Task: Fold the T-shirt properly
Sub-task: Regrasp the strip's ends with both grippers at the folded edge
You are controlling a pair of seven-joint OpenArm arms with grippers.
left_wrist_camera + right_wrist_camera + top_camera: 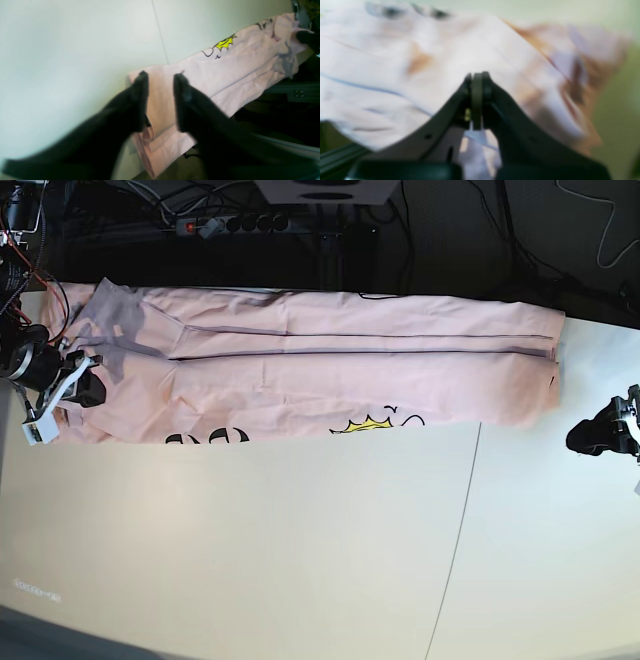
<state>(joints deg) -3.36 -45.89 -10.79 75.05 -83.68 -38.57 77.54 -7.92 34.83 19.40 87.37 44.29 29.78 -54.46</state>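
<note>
The T-shirt lies as a long narrow band along the far edge of the bench, long axis running left-right in base view. The neck/sleeve end points to that view's left, the hem end to its right. The right hand is clenched above the sleeve end, clear of the cloth. The left hand is released, near the hem end, w/ the shirt lying just ahead of it.

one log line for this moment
pale pink cotton T-shirt: folded lengthwise on white table | left gripper: jaws open, beside hem | right gripper: jaws shut above shirt's other end
</note>
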